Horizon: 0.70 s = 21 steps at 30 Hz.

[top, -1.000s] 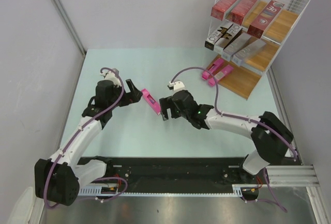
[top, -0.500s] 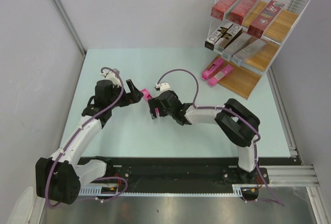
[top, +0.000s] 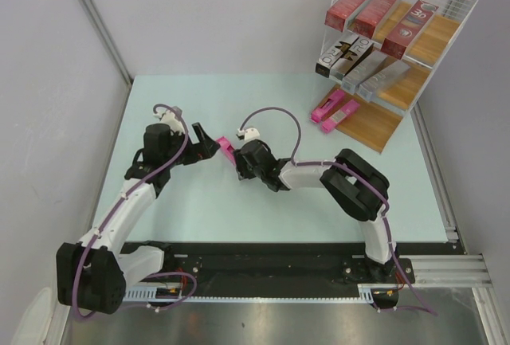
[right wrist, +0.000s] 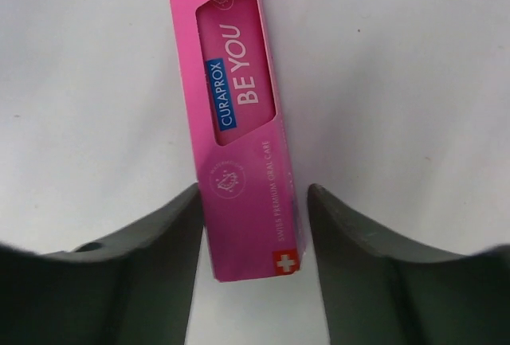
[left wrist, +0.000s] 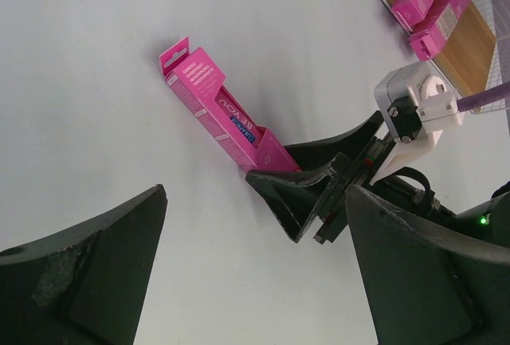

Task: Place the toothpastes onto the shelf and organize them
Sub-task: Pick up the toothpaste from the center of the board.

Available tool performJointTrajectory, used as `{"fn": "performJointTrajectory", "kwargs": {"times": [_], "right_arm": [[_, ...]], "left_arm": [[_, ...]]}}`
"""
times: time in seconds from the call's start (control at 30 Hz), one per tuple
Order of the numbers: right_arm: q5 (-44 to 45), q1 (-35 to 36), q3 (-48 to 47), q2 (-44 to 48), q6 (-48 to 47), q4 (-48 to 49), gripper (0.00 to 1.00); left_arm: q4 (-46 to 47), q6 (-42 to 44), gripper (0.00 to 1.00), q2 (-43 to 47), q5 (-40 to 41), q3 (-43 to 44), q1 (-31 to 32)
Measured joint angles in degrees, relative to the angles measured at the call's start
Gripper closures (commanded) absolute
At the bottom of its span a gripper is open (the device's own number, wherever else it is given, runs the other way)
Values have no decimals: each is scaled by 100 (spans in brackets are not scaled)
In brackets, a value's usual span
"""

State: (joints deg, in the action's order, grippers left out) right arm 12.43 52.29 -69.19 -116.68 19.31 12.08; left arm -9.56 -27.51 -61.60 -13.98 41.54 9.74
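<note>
The table [top: 239, 209] is a pale mint sheet with a matte finish, boxed in by plain grey walls [top: 199, 18]. A metal post [top: 96, 22] slants up the left corner. A black rail [top: 263, 259] runs along the near edge (both arm bases sit on it).

One pink carton [left wrist: 219, 114] lies flat on the table near the middle, between the two grippers. The right gripper [right wrist: 253, 197] straddles one end of it with jaws set narrow. One finger is against the carton's side and a sliver of table shows at the other, so it isn't pinched yet. The left gripper [top: 209, 146] hovers near the carton's other end without touching it, its jaws spread wide and holding nothing.

The shelf [top: 376, 128] stands at the far right. It has red cartons [top: 374, 6] on the top board, silver cartons [top: 366, 70] on the middle one and two pink cartons [top: 335, 111] side by side on the bottom one.
</note>
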Motion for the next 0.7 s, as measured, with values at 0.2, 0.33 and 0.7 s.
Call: {"fn": "performJointTrajectory", "kwargs": {"times": [0.2,0.33,0.7], "right_arm": [[175,11,-4,-17,-57,-46,57],[212,17,-17,-15,-131,-83,61],[437,17,-26,881,-793,-1150,65]], "left_arm": [[66,-15,0,0,-136,-63,-101],[90,-63,0,2,-212,-63,-155],[197,-177,0,-164,-804,-35,-219]]}}
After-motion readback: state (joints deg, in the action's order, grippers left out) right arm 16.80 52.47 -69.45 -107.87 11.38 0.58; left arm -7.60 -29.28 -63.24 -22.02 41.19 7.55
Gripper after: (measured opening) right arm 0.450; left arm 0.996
